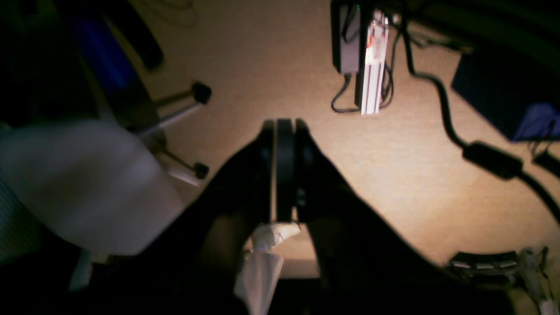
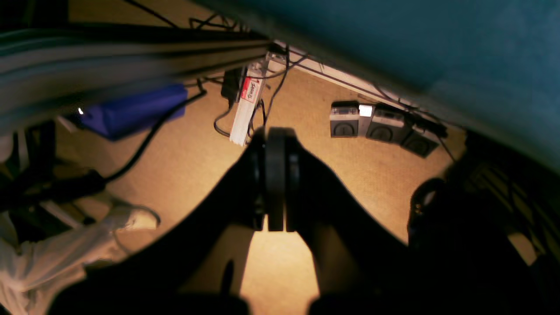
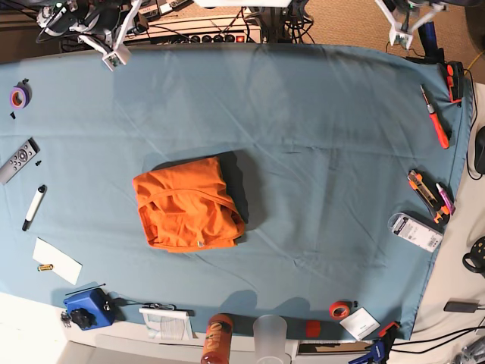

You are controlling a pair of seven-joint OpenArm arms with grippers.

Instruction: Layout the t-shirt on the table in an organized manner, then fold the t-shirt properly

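T-shirt: the t-shirt (image 3: 186,205) lies as a compact orange rectangle a little toward 9 o'clock from the middle of the surface (image 3: 318,136), with blue cloth bare all round it. To my eye the fold looks done or nearly so.

Left pincer: your left pincer (image 1: 284,127) has its jaws pressed together on nothing; its wrist view looks down at the tan floor (image 1: 271,65) and cables, off the surface.

Right pincer: your right pincer (image 2: 275,135) is likewise closed and empty, hanging over the floor beside the edge of the teal cloth.

Arms in the overhead view: only white arm parts show, at 11 o'clock and 1 o'clock along the far edge, well apart from the shirt.

Fold quality: the top layer sits slightly askew, with ridges across it and a hem peeking out along the 6 o'clock edge. If you reach in to tidy, a closed pincer dragging across could push the layers apart and undo the fold.

Clutter risk: the cup (image 3: 270,334), the can (image 3: 216,337) and the blue box (image 3: 85,307) stand along the 6 o'clock edge. A wide sweep toward the shirt from that side could knock them over.

Cloth risk: pinching low could catch the surface cover together with the shirt and wrinkle both.
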